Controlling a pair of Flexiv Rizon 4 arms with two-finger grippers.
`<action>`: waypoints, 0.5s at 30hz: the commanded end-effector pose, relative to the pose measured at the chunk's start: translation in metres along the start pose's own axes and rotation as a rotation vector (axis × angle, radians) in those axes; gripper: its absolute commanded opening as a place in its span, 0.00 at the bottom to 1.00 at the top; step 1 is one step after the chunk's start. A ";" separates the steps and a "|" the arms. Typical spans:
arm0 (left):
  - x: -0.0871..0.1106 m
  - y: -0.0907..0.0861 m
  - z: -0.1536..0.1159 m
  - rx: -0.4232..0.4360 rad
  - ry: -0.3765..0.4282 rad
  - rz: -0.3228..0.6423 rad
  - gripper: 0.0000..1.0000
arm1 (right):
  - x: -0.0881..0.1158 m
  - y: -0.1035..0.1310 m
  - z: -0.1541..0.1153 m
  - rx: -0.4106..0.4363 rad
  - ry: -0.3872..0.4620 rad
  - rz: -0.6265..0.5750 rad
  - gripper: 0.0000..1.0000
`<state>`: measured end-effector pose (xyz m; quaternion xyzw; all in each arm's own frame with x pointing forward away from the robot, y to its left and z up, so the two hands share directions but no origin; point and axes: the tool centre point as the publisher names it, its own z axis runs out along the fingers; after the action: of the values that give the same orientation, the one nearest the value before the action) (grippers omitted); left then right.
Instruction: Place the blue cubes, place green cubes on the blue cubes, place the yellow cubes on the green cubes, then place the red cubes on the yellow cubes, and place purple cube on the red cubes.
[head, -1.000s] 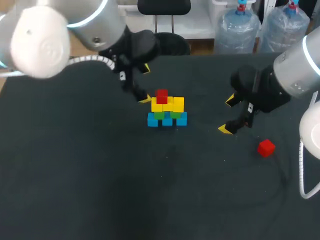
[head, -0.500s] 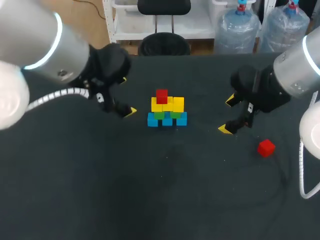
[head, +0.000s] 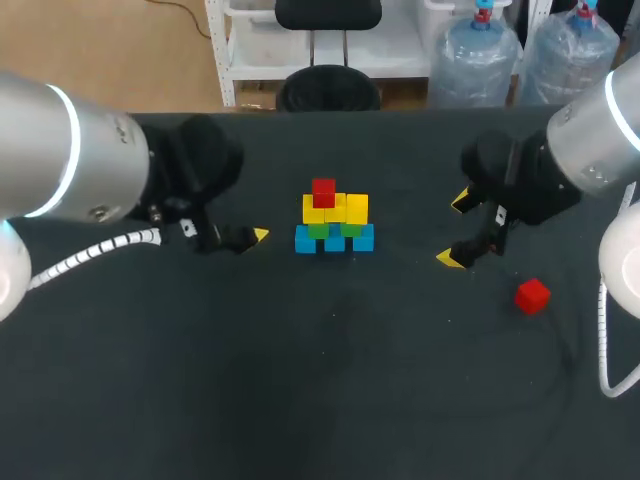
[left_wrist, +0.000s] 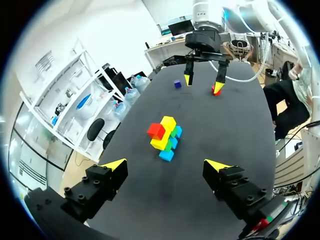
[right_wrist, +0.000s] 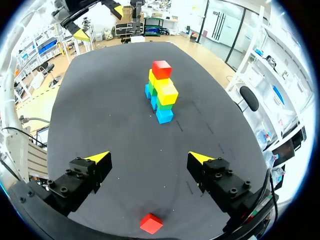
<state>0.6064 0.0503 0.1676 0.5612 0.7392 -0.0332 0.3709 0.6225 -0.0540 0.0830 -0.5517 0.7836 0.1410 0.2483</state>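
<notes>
My left arm (head: 90, 190) has drawn back from the stack toward my left side of the flat black table (head: 300, 380). My left gripper (left_wrist: 165, 163) is spread wide and empty, now well apart from the cubes. My right arm (head: 590, 140) has not moved. My right gripper (head: 454, 230) hangs wide open and empty between the stack and the loose red cube (head: 532, 296).

The stack of small coloured cubes (head: 334, 220) stands as it was near the table's middle, with a plain red cube (head: 323, 192) on top at its left end. I judge that red one placed and released, so the loose red is next, and it lies near my right gripper.

Counting:
- Three blue cubes (head: 334, 240) form the base.
- Two green cubes (head: 318, 230) sit on them.
- At least two yellow cubes (head: 356, 208) come next; I can't settle a third.
- Two red cubes, one stacked and one loose.
- One purple cube (left_wrist: 177, 84) sits on the table just beside my right gripper.
</notes>
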 end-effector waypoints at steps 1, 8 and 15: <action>0.001 -0.001 0.000 -0.009 0.000 -0.001 1.00 | 0.000 0.001 0.000 0.003 -0.001 0.000 1.00; 0.001 -0.001 0.000 -0.009 0.000 -0.001 1.00 | 0.000 0.001 0.000 0.003 -0.001 0.000 1.00; 0.001 -0.001 0.000 -0.009 0.000 -0.001 1.00 | 0.007 0.006 0.003 0.058 0.010 0.087 1.00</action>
<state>0.6061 0.0509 0.1674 0.5608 0.7390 -0.0326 0.3719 0.6230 -0.0570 0.0803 -0.5217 0.8028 0.1498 0.2467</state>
